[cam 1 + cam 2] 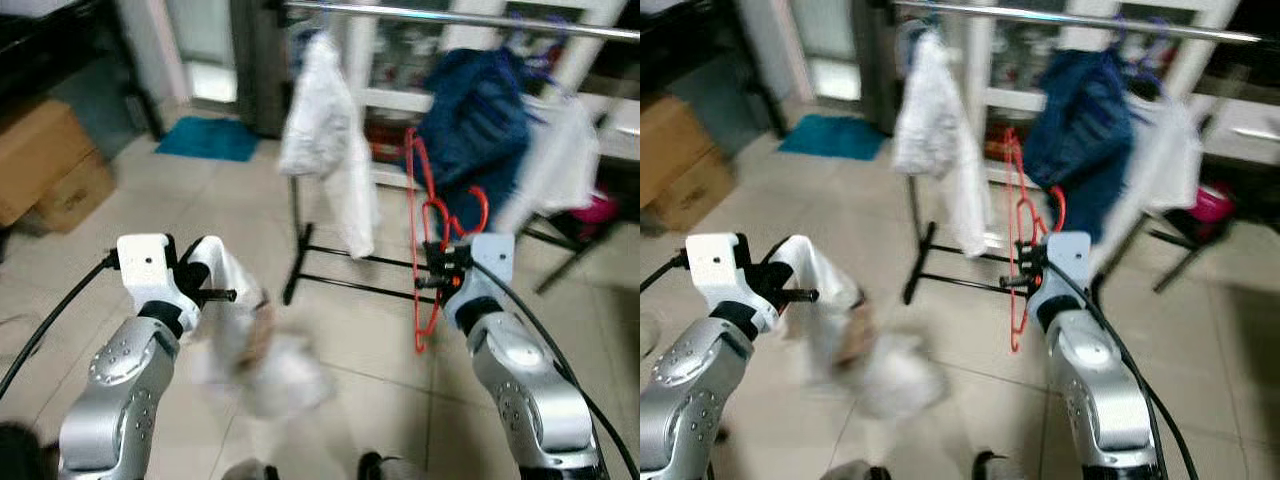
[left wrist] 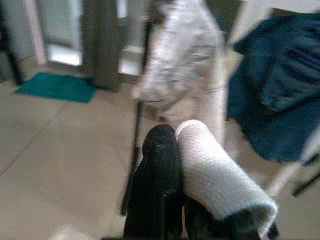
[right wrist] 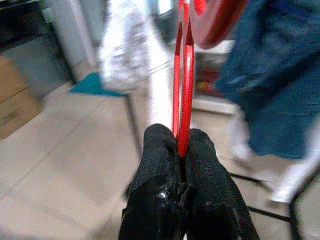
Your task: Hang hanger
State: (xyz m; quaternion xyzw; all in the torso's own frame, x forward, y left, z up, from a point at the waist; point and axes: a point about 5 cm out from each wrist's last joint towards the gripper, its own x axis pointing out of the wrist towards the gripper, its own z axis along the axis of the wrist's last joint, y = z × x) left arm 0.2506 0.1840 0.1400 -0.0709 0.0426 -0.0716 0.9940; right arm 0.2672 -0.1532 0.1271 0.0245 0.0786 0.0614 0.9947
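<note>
At the right middle of the frame, our right gripper (image 1: 432, 268) is squeezed tight on a red hanger (image 1: 424, 228), held up in front of the clothes rack (image 1: 450, 18). At the left, our left gripper (image 1: 215, 262) is clamped on a white cloth (image 1: 255, 350) hanging toward the floor (image 1: 200, 190).

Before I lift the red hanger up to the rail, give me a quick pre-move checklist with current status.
1. Right gripper shut on red hanger: ok.
2. Hanger hook on the rail: not ok, it is still below the rail.
3. Free gap on the rail between the white garment and the blue jacket: ok.
4. Left gripper holds the white cloth: ok.
5. Cloth hanging clear of the floor: cannot tell, blurred.
</note>
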